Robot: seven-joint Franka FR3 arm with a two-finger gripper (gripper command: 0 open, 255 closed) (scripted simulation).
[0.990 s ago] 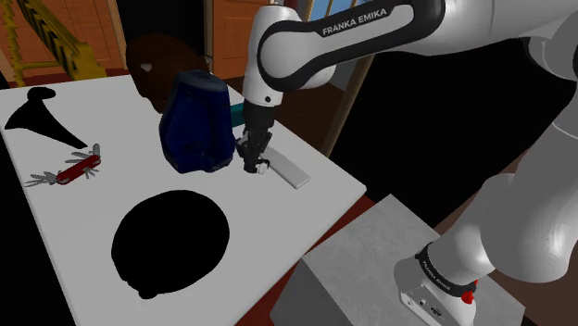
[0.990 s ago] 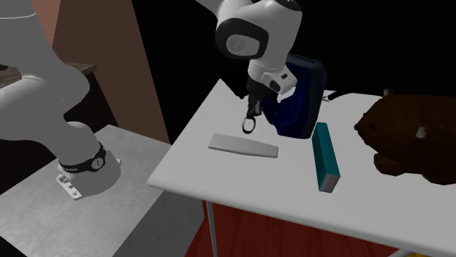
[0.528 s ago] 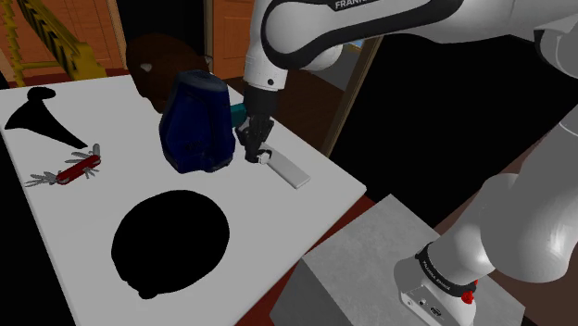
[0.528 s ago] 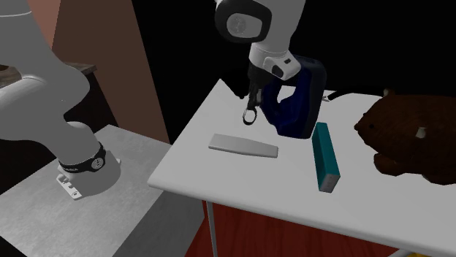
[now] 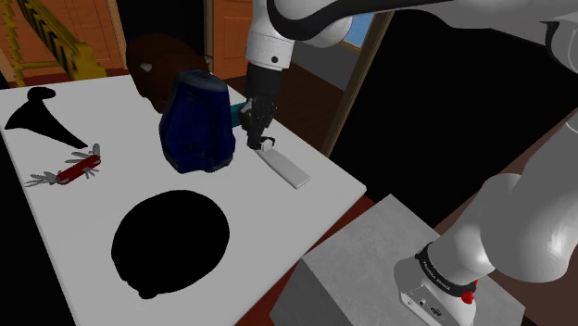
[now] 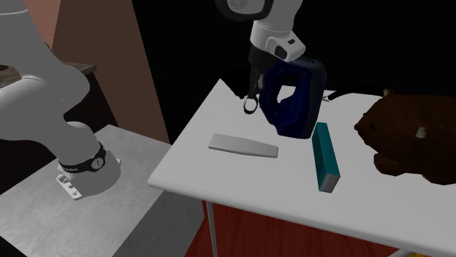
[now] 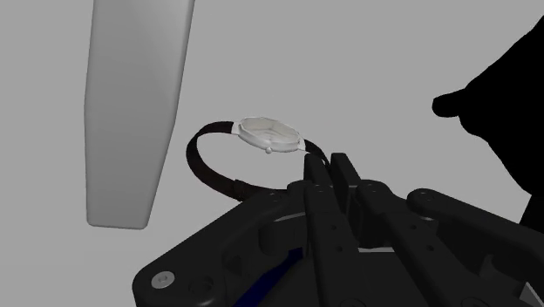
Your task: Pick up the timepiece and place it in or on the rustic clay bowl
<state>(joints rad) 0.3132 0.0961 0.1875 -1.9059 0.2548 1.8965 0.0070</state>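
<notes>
The black gripper [image 5: 258, 139], its fingers closed tight on the dark strap of a white-faced wristwatch [image 7: 270, 133], holds it in the air above the white table [image 5: 278, 218], just beside a blue jug [image 5: 194, 125], near a flat grey slab [image 5: 285, 168], well apart from the black bowl [image 5: 171, 243].

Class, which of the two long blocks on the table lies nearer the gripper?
The flat grey slab, close by the gripper clasping the wristwatch; the teal box lies farther off, beside the blue jug.
</notes>
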